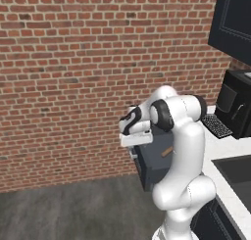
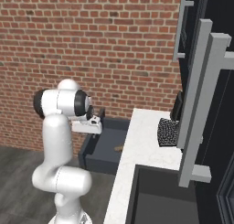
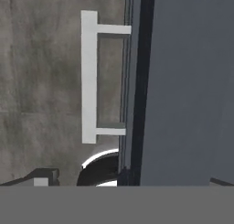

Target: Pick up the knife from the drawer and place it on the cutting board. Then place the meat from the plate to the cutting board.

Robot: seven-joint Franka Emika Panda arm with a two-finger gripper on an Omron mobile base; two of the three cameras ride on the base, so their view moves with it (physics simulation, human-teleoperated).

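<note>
The dark slate-grey drawer [image 1: 156,161] stands pulled out from under the white counter, also seen as drawer [image 2: 101,151]. Inside it lies the knife [image 1: 166,152], its light brown handle showing; the same knife [image 2: 119,148] rests near the counter edge. My gripper [image 1: 134,148] hangs over the drawer's front edge, pointing down, gripper [image 2: 93,130] open and holding nothing. In the hand view the gripper [image 3: 130,179] straddles the drawer front, with the pale bar handle [image 3: 89,77] to the left and the drawer floor [image 3: 192,81] to the right. The cutting board, the meat and the plate are out of view.
A white counter [image 2: 146,141] runs along the right with a dark sink [image 2: 164,195] set in it. A black machine [image 1: 239,107] and a dark mesh object [image 1: 216,125] stand on the counter. Dark upper cabinets with silver bar handles [image 2: 201,104] hang above. A brick wall stands behind and grey floor lies to the left.
</note>
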